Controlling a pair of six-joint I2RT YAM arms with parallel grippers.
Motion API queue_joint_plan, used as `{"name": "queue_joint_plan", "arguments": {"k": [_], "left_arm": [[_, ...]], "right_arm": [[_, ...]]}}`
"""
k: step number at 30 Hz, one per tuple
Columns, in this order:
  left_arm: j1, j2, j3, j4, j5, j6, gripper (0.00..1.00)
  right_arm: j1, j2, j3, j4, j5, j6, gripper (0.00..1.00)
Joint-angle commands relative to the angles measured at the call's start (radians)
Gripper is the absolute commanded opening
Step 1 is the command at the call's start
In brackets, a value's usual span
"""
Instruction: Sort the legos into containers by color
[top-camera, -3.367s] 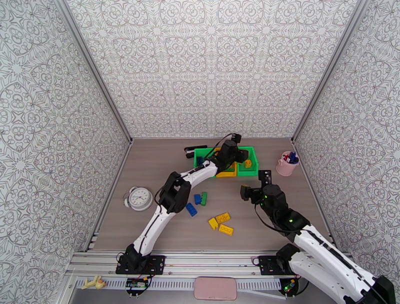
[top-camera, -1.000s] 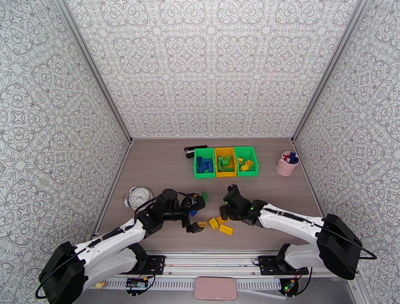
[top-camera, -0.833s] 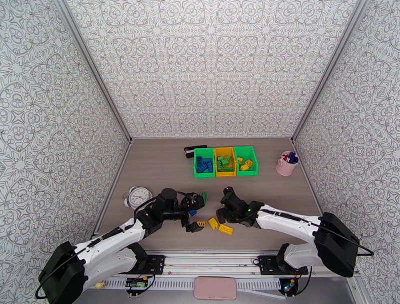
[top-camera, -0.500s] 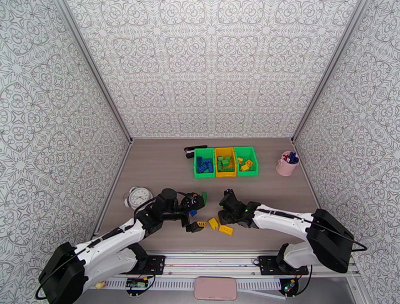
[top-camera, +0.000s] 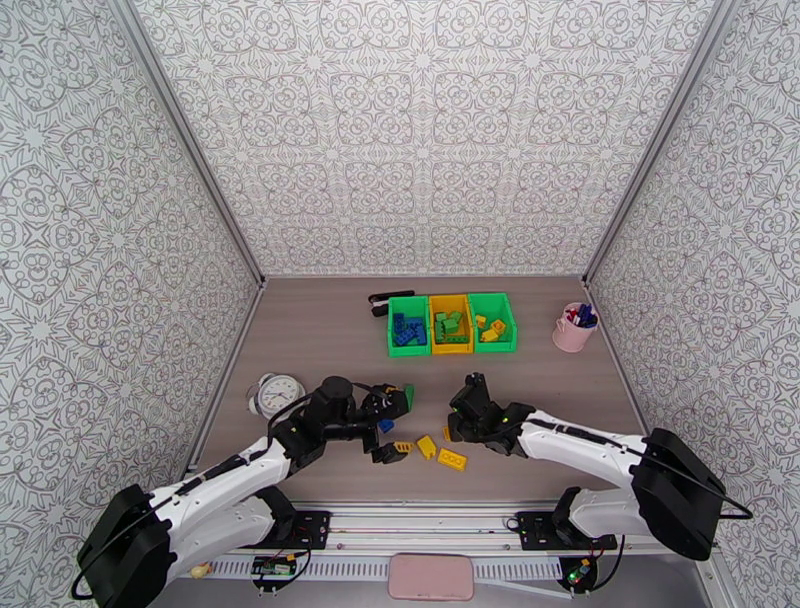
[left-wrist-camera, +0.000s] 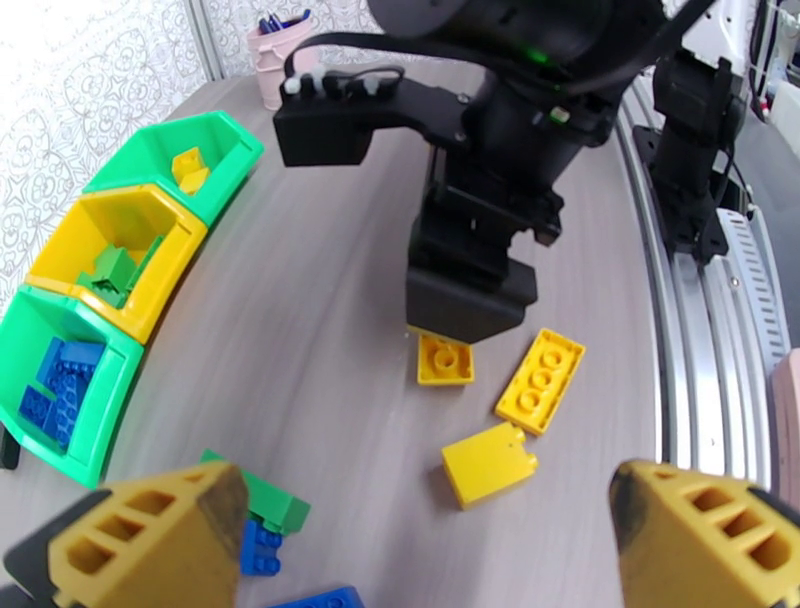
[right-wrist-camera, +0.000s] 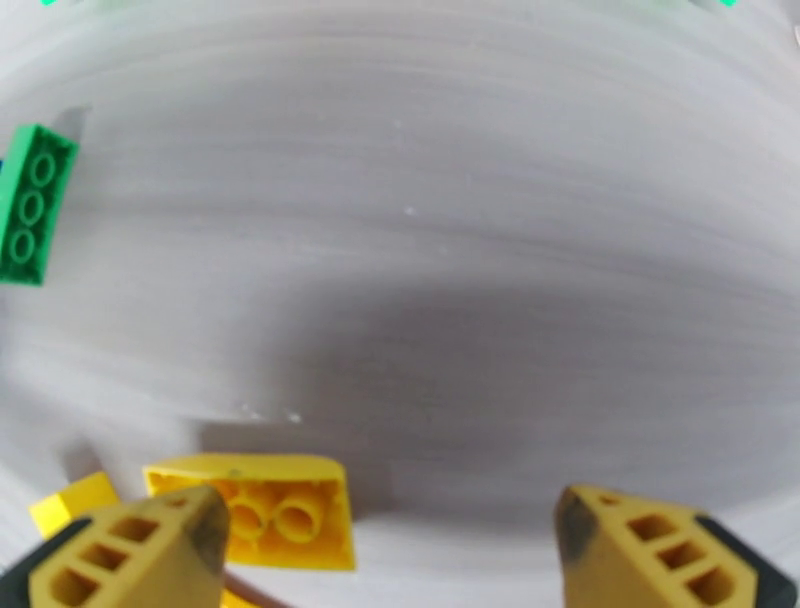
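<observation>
- A clock (top-camera: 278, 396) lies flat on the table (top-camera: 320, 330) on the left
- The left gripper (top-camera: 400, 422) hangs low over the table, its 2 yellow fingertips (left-wrist-camera: 150, 530) spread wide with nothing between them
- Just beside 1 of those fingertips a green lego (left-wrist-camera: 262, 497) and a blue lego (left-wrist-camera: 258, 548) lie touching; the green one lies on its side, its long axis running roughly from the arms toward the bins
- 3 yellow legos lie loose on the table between the 2 grippers: a yellow block (left-wrist-camera: 488, 463) with a smooth face up, a long yellow lego (left-wrist-camera: 540, 380) hollow side up with its long axis roughly left to right in the overhead view, and a small yellow lego (left-wrist-camera: 445, 360) with its hollow underside showing, partly covered by the right gripper
- At the far side 3 bins stand side by side, long axes pointing away from the arms: the left green bin (top-camera: 408, 351) holds blue legos, the yellow bin (top-camera: 452, 349) green ones, the right green bin (top-camera: 495, 347) yellow ones
- The right gripper (top-camera: 460, 428) points down at the table, its fingertips (right-wrist-camera: 660, 550) apart and clamped on nothing
- A pink cup (top-camera: 573, 335) of pens stands at the far right, well apart from the bins
</observation>
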Motion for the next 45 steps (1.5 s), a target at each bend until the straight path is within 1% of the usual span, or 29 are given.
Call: {"name": "queue_joint_plan", "arguments": {"k": [1, 5, 9, 15, 18, 22, 27, 32, 37, 41, 45], "left_arm": [[0.013, -0.017, -0.012, 0.032, 0.028, 0.014, 1.0], [0.027, -0.023, -0.013, 0.036, 0.035, 0.011, 1.0], [0.03, -0.042, -0.023, 0.036, 0.039, 0.007, 1.0], [0.029, -0.044, -0.029, 0.045, 0.043, 0.015, 1.0], [0.029, -0.043, -0.024, 0.034, 0.047, 0.02, 1.0], [0.026, -0.045, -0.033, 0.038, 0.049, 0.022, 1.0], [0.028, -0.03, -0.027, 0.049, 0.055, 0.008, 1.0], [0.029, -0.034, -0.03, 0.057, 0.041, 0.009, 1.0], [0.03, -0.04, -0.033, 0.06, 0.04, 0.008, 1.0], [0.03, -0.041, -0.035, 0.063, 0.041, 0.008, 1.0], [0.032, -0.042, -0.036, 0.072, 0.039, 0.001, 1.0]], "right_arm": [[0.034, 0.018, 0.059, 0.015, 0.017, -0.016, 0.91], [0.064, 0.077, 0.091, 0.006, 0.025, -0.008, 0.93], [0.066, 0.106, 0.071, 0.028, 0.004, 0.022, 0.94], [0.066, 0.164, 0.078, -0.007, -0.015, 0.061, 0.94], [0.067, 0.186, 0.084, -0.009, -0.017, 0.063, 0.94], [0.066, 0.224, 0.101, 0.005, -0.032, 0.065, 0.91], [0.067, 0.242, 0.097, 0.027, -0.035, 0.067, 0.85], [0.064, 0.233, 0.072, 0.062, -0.045, 0.081, 0.72], [0.064, 0.214, 0.067, 0.067, -0.044, 0.081, 0.6], [0.063, 0.183, 0.065, 0.066, -0.03, 0.079, 0.56], [0.061, 0.146, 0.069, 0.057, -0.009, 0.073, 0.54]]}}
